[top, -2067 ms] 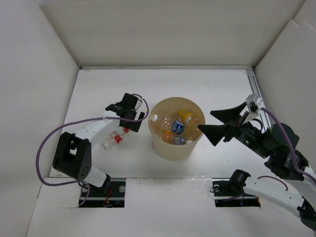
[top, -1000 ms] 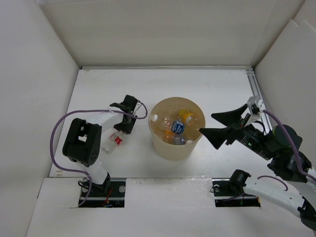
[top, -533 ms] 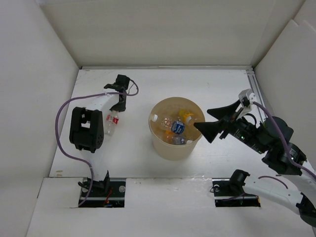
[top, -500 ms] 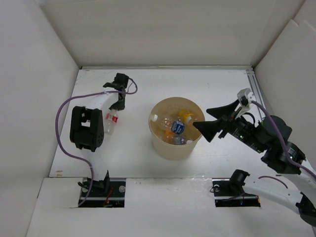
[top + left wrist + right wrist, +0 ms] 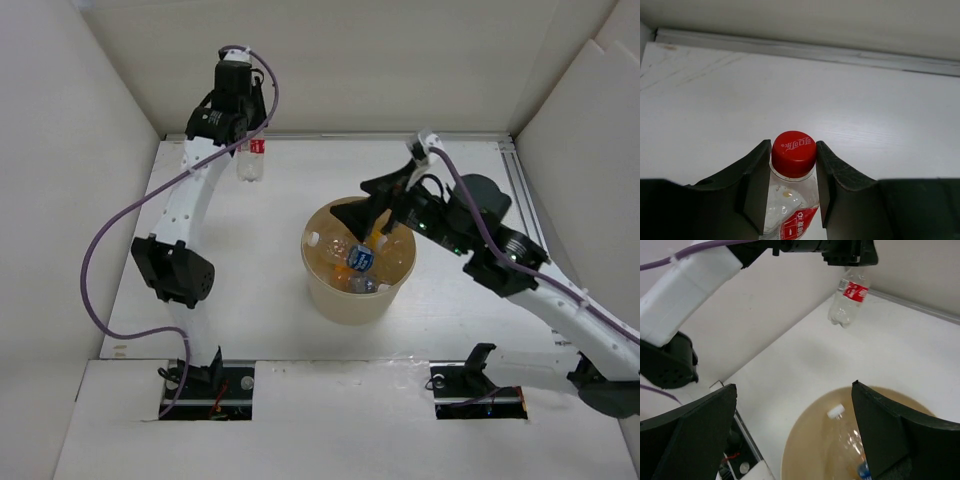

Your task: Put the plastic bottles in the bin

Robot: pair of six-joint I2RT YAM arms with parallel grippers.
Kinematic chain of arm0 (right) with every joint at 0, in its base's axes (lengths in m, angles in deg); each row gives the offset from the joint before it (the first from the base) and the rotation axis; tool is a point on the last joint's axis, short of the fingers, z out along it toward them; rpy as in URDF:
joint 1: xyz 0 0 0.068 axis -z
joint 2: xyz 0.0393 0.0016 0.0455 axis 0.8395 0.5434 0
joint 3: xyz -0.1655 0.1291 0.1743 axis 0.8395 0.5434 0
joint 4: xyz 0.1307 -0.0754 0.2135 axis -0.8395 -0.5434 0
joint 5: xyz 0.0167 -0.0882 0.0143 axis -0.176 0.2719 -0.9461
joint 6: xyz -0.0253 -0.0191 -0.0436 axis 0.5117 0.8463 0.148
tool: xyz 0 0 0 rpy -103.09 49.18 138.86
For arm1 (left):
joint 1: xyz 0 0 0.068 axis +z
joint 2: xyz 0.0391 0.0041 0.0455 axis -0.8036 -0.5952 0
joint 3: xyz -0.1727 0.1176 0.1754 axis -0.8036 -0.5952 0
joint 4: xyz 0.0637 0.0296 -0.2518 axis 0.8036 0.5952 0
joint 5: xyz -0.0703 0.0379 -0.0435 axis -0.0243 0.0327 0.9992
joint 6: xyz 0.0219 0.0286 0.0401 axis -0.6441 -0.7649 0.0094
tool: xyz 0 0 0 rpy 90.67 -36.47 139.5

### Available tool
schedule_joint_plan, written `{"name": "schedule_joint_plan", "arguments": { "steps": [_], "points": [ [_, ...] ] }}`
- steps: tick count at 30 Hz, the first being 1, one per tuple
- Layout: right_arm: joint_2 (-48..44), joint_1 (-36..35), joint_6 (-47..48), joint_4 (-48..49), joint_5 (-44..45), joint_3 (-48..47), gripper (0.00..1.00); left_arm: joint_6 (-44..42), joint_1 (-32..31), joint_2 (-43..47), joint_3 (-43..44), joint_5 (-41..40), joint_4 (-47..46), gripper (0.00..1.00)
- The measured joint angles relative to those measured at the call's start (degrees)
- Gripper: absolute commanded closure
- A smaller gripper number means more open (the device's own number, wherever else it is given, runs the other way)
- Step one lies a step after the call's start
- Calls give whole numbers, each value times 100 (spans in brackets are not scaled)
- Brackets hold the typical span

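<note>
A clear plastic bottle (image 5: 251, 162) with a red label and red cap hangs high above the back left of the table. My left gripper (image 5: 246, 138) is shut on it. The left wrist view shows both fingers pressed against the red cap and neck of the bottle (image 5: 790, 210), held by the left gripper (image 5: 792, 160). The beige bin (image 5: 325, 290) stands mid-table and holds several bottles, one with a blue label (image 5: 362, 258). My right gripper (image 5: 366, 204) hovers wide open over the bin's back rim with nothing in it. In the right wrist view, the right gripper (image 5: 794, 386) looks down on the bin (image 5: 790, 460) and the hanging bottle (image 5: 847, 300).
White walls (image 5: 90, 150) enclose the table on the left, back and right. A metal rail (image 5: 520, 185) runs along the right edge. The left arm's purple cable (image 5: 100, 250) loops out to the left. Both arm bases sit at the near edge.
My left arm has lifted the red-labelled bottle off the table left of the bin and raised it high toward the back. The right gripper has swung left to above the bin, still open.
</note>
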Motion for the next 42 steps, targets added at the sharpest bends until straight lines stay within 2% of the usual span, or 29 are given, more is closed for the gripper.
{"name": "schedule_joint_plan", "arguments": {
  "steps": [6, 11, 17, 24, 25, 27, 28, 29, 30, 31, 32, 33, 37, 42],
  "points": [
    [1480, -2, 181, 522, -315, -1038, 0, 433, -31, 791, 22, 1283, -168, 100],
    [2472, -2, 413, 675, -221, -1834, 0, 907, -24, 1921, -741, 2288, -704, 100],
    [3056, -2, 549, 717, -101, -2218, 0, 1403, -24, 3012, -1683, 3167, -1379, 100],
    [3447, 0, 557, 890, 42, -2337, 2, 1888, -24, 3202, -2365, 3950, -2094, 100],
    [3504, 0, 557, 920, 39, -2374, 16, 1969, -24, 3202, -2494, 4048, -2177, 100],
    [3620, 0, 560, 966, 63, -2415, 36, 2083, -24, 3202, -2710, 4207, -2323, 100],
    [3663, 4, 557, 964, 98, -2417, 80, 2131, -9, 3202, -2780, 4264, -2378, 100],
    [3705, 20, 553, 975, 142, -2417, 99, 2159, 31, 3209, -2835, 4306, -2437, 100],
    [3742, 44, 459, 986, 249, -2420, 100, 2190, 66, 3220, -2876, 4363, -2472, 93],
    [3762, 63, 428, 1032, 212, -2422, 100, 2205, 92, 3241, -2909, 4363, -2522, 79],
    [3764, 66, 422, 1062, 212, -2420, 100, 2205, 94, 3248, -2916, 4363, -2551, 42],
    [3746, 44, 435, 1075, 210, -2417, 100, 2234, 92, 3254, -2918, 4369, -2573, 0],
    [3467, -2, 446, 1150, 278, -2087, 100, 2299, -7, 3357, -2815, 4350, -2496, 0],
    [2435, -37, 476, 1154, 597, -968, 100, 2249, -24, 3486, -2590, 3971, -2420, 0]
  ]
}}
